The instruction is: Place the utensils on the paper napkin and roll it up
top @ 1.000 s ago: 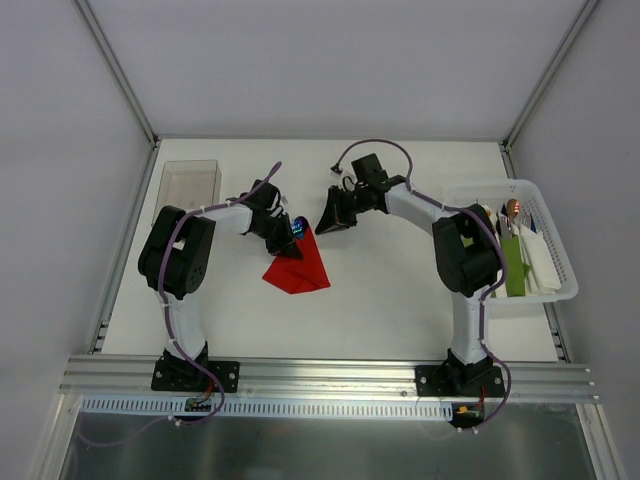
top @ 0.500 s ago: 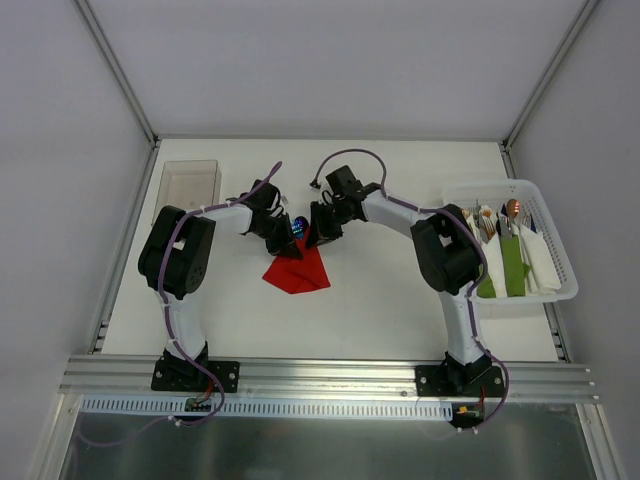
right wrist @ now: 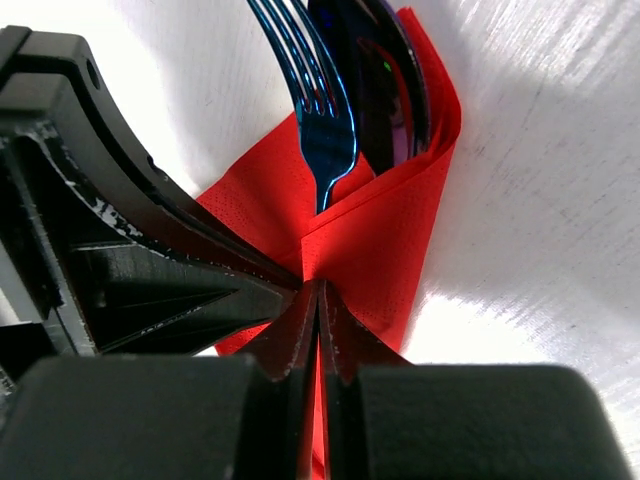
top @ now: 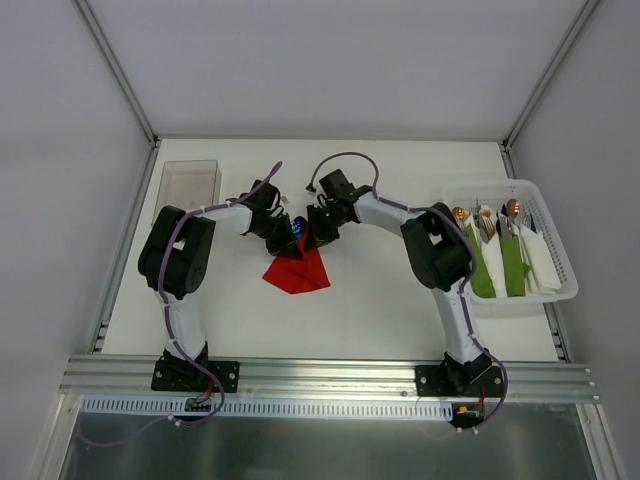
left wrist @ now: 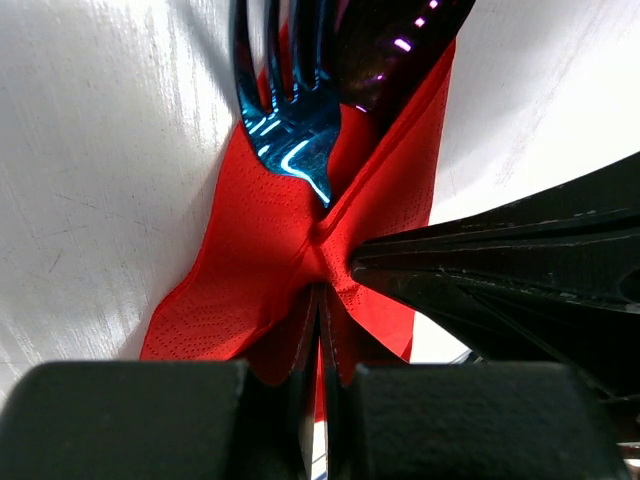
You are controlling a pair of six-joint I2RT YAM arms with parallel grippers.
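Observation:
The red paper napkin (top: 297, 270) lies on the white table, folded up around two iridescent blue utensils whose heads (top: 298, 226) stick out at its far end. In the left wrist view the fork (left wrist: 290, 120) and spoon (left wrist: 385, 50) lie in the napkin's fold (left wrist: 250, 270). My left gripper (left wrist: 322, 292) is shut on the napkin's edge. My right gripper (right wrist: 318, 292) is shut on the napkin (right wrist: 385, 240) right beside it, below the fork (right wrist: 325, 130) and spoon (right wrist: 385, 90). The two grippers meet tip to tip (top: 303, 238).
A white basket (top: 562, 292) at the right edge holds green napkin bundles (top: 514, 262), white napkins and copper-headed utensils (top: 512, 208). A clear plastic box (top: 190, 182) stands at the back left. Metal frame rails run along the table's sides.
My right gripper has come down to the napkin and shut on it next to my left gripper. The left gripper has held its grip in place.

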